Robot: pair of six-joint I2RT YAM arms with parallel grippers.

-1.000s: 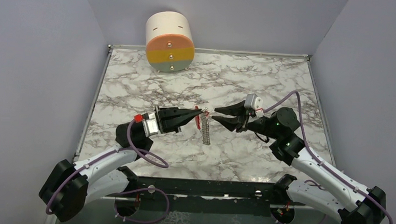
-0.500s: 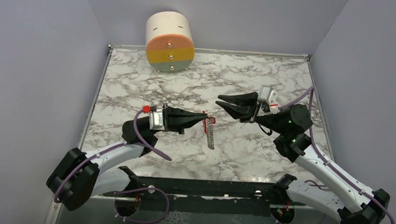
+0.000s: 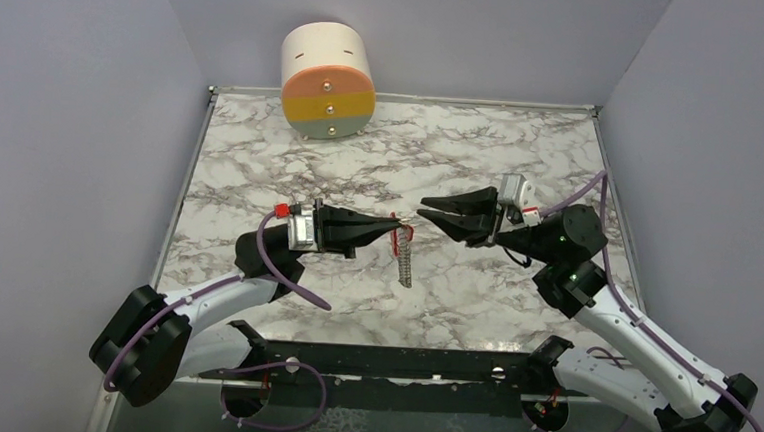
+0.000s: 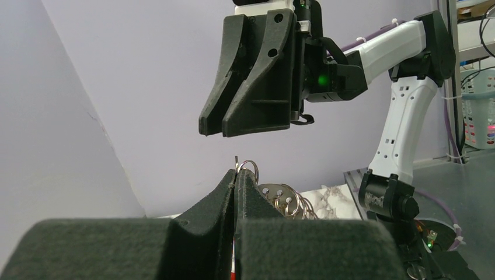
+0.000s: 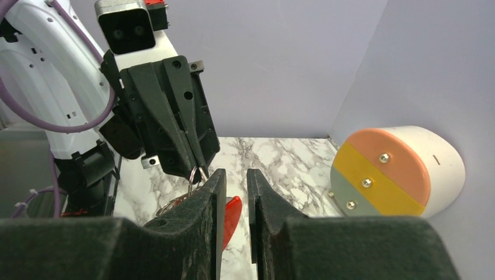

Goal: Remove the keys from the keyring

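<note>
My left gripper (image 3: 395,222) is shut on the silver keyring (image 4: 247,165) and holds it above the marble table. A bunch of keys (image 3: 405,263) and a red tag (image 3: 395,240) hang below the keyring. More rings and a metal key head (image 4: 284,199) show just behind the left fingertips (image 4: 229,182). My right gripper (image 3: 424,217) is open with a narrow gap and empty. It hovers just right of the keyring, facing the left gripper. In the right wrist view the ring (image 5: 192,175) and the red tag (image 5: 232,217) lie beside its left finger (image 5: 211,192).
A cream drum-shaped container (image 3: 327,79) with orange, yellow and grey bands lies at the back left of the marble table (image 3: 522,154); it also shows in the right wrist view (image 5: 397,169). Lilac walls enclose the table on three sides.
My left gripper moved slightly right with the keyring. My right gripper pulled away up and right, then came back down slightly toward the ring, still open.
</note>
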